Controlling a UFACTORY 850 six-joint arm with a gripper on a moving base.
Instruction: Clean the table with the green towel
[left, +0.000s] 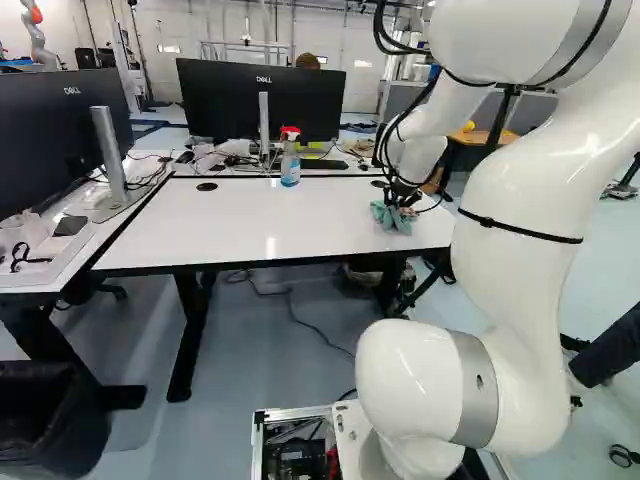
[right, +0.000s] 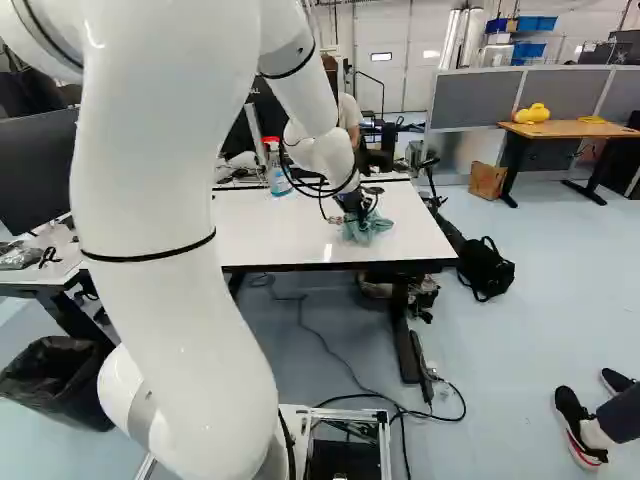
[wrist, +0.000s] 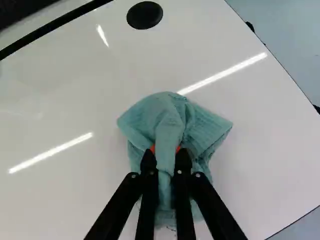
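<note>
1. The tool (wrist: 166, 156) is pinching a bunched fold of the green towel (wrist: 160, 111), with its orange pads (wrist: 178, 149) pressing from both sides.
2. The towel spreads in loose flaps around and ahead of the tool, and appears to rest on the white tabletop (left: 240, 222), toward its right end in the left base view.
3. Wiping seems the step in hand. Press lightly and evenly, keeping cloth beneath the tool so that no hard part scrapes the surface.
4. Work in slow, overlapping strokes; too much force could drag the fold loose or ruck it up.
5. Ease over the black cable grommet (wrist: 144, 15), whose rim may snag cloth, and turn before the tabletop's edge.
6. Farther out, give the spray bottle (left: 290, 163) and the monitor (left: 240, 100) behind it ample room.
</note>
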